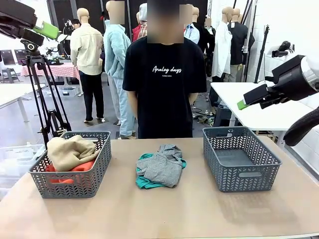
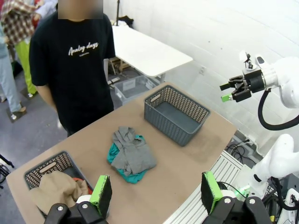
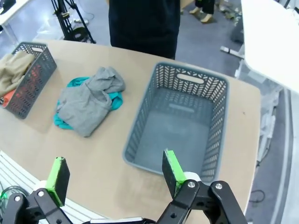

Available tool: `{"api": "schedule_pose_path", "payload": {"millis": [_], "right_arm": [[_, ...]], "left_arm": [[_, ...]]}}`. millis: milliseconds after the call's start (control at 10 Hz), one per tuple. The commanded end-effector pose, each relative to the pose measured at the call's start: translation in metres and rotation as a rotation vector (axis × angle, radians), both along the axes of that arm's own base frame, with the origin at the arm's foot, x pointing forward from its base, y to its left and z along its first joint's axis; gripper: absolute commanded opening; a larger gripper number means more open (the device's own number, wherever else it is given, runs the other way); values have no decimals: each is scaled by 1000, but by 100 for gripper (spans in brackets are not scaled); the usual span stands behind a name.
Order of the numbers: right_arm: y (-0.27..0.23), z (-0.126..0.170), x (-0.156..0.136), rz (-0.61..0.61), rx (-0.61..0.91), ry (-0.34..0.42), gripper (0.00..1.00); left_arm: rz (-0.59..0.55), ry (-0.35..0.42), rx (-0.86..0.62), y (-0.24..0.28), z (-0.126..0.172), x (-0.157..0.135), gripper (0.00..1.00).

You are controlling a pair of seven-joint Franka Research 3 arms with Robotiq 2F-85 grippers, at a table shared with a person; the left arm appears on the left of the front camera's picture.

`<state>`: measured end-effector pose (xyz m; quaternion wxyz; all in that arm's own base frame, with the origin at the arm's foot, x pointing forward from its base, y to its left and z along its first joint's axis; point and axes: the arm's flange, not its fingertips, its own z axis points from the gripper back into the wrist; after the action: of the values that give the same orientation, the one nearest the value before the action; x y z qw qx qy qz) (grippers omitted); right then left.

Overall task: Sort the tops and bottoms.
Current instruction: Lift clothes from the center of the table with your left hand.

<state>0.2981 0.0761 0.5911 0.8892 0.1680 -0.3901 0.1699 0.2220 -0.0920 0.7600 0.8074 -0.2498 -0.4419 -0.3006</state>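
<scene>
A grey top [image 1: 162,169] lies crumpled over a teal top [image 1: 144,183] at the table's middle; the left wrist view has this grey top [image 2: 133,154] and the right wrist view has it [image 3: 86,100] too. A tan top [image 1: 67,152] rests on an orange-red top [image 1: 82,167] in the left basket [image 1: 75,186]. Bottoms are out of view. My left gripper [image 1: 47,30] hangs open high at the upper left, its own jaws [image 2: 156,193] wide with nothing between them. At the right, my right gripper [image 1: 244,103] is raised, open and empty [image 3: 114,175].
The grey basket [image 1: 249,177] on the right holds nothing [image 3: 140,135]. A person in a black T-shirt [image 1: 164,74] stands at the far edge, arms down. A camera tripod [image 1: 47,94] stands behind the left basket, and a white table [image 1: 249,107] lies beyond the right side.
</scene>
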Motion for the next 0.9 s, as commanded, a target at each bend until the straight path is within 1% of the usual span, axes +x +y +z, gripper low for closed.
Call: {"api": "schedule_pose_path", "payload": {"millis": [0, 200, 300, 500, 600, 700, 800], "right_arm": [[1, 2, -5, -11, 4, -12, 100], [1, 2, -5, -11, 4, -12, 100], [1, 2, -5, -11, 4, -12, 100], [1, 2, -5, -11, 4, -12, 100], [1, 2, -5, -11, 4, -12, 100], [1, 2, -5, -11, 4, -12, 100], [1, 2, -5, -11, 4, -12, 100]], "left_arm": [[-28, 40, -46, -31, -18, 3, 100], [-115, 140, -28, -84, -62, 13, 100], [-142, 183, 14, -111, -91, 20, 100], [-169, 261, 38, -145, -134, 23, 100], [-171, 266, 49, -158, -153, 23, 100], [-174, 256, 65, -166, -167, 24, 100], [-193, 275, 46, -164, -160, 23, 100]]}}
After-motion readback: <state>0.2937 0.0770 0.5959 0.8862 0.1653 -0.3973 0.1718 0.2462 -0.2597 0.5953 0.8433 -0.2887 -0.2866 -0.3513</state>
